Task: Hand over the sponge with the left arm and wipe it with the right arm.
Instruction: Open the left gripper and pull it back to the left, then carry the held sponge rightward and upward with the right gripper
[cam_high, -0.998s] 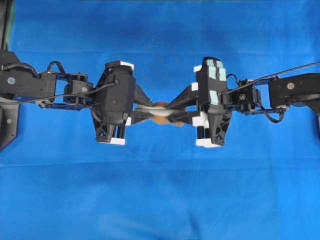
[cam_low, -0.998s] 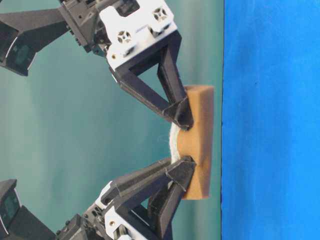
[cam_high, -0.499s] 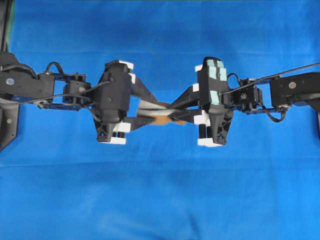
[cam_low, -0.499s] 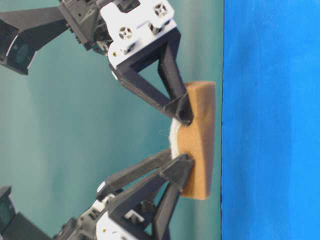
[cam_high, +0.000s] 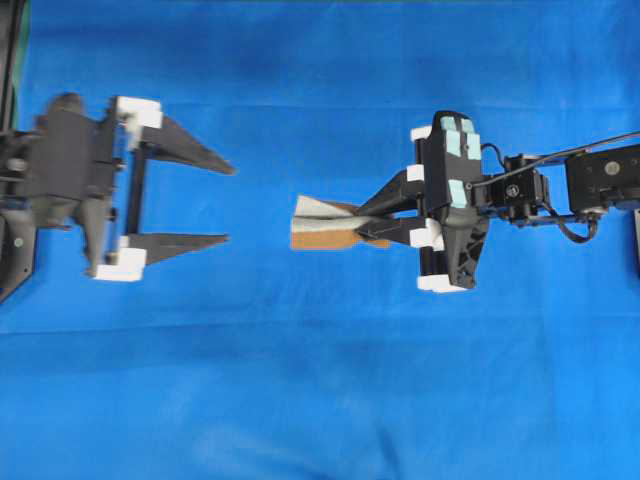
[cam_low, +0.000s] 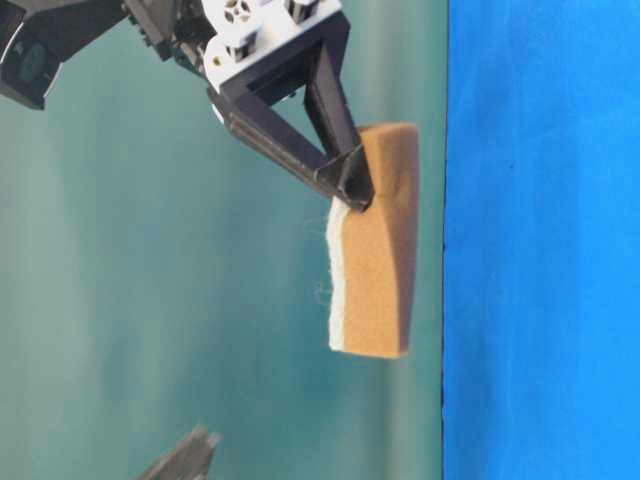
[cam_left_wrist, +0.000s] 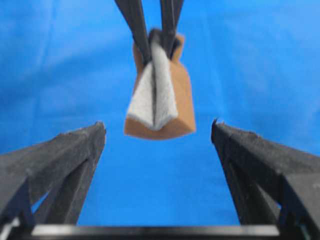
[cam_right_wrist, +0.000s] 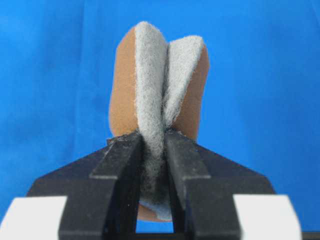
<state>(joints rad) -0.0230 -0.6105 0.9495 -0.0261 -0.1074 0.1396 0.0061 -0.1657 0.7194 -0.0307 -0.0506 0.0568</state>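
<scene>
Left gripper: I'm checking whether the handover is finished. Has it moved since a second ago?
Yes. The left gripper let go and pulled back toward the overhead view's left edge, away from the sponge, which the right gripper holds.

A bright blue cloth (cam_high: 320, 380) covers the whole table, faintly creased, evenly lit. In the table-level view a plain teal wall (cam_low: 120, 280) stands behind it.
</scene>
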